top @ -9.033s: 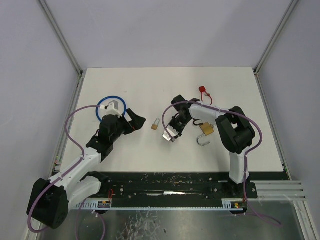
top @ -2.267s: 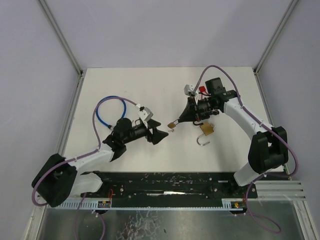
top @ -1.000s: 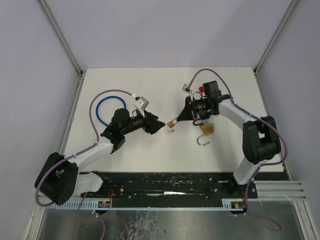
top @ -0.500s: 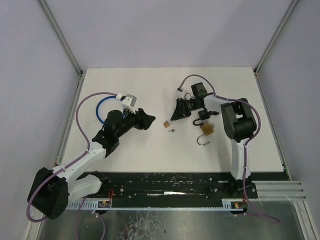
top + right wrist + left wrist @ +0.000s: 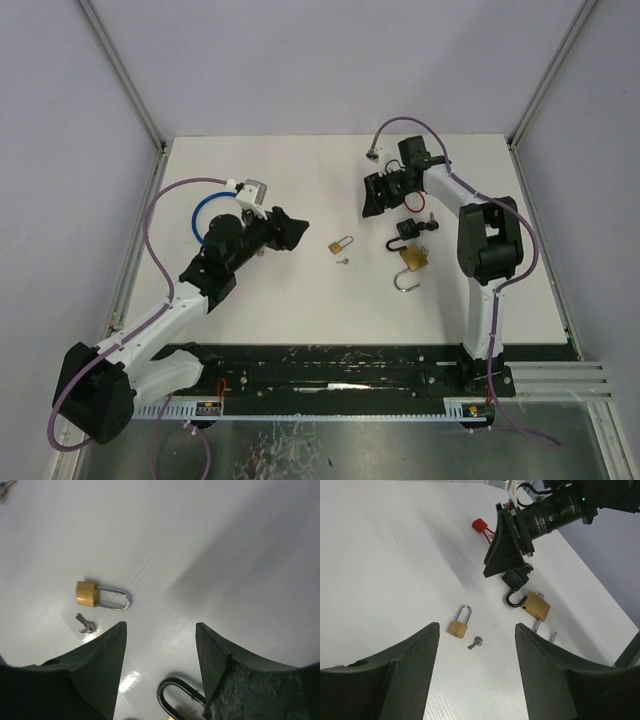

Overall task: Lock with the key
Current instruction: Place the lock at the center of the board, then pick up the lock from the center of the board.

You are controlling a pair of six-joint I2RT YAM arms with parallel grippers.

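A small brass padlock (image 5: 340, 244) with a closed silver shackle lies flat in the middle of the white table. A small silver key (image 5: 343, 261) lies loose just in front of it. My left gripper (image 5: 295, 232) is open and empty, left of the padlock and pointing at it. My right gripper (image 5: 368, 198) is open and empty, behind and to the right of it. In the left wrist view the padlock (image 5: 459, 628) and key (image 5: 476, 642) lie between my open fingers. In the right wrist view the padlock (image 5: 95, 594) and key (image 5: 86, 625) lie at the left.
A black padlock (image 5: 408, 228) and a larger brass padlock (image 5: 413, 258) with an open shackle lie to the right of the small one. A red tag (image 5: 480, 525) lies behind the right gripper. A blue cable loop (image 5: 203, 216) lies by the left arm.
A second ago my right gripper held the small padlock above the table. It has set it down, let go and drawn back to the far side. My left gripper has pulled back to the left.
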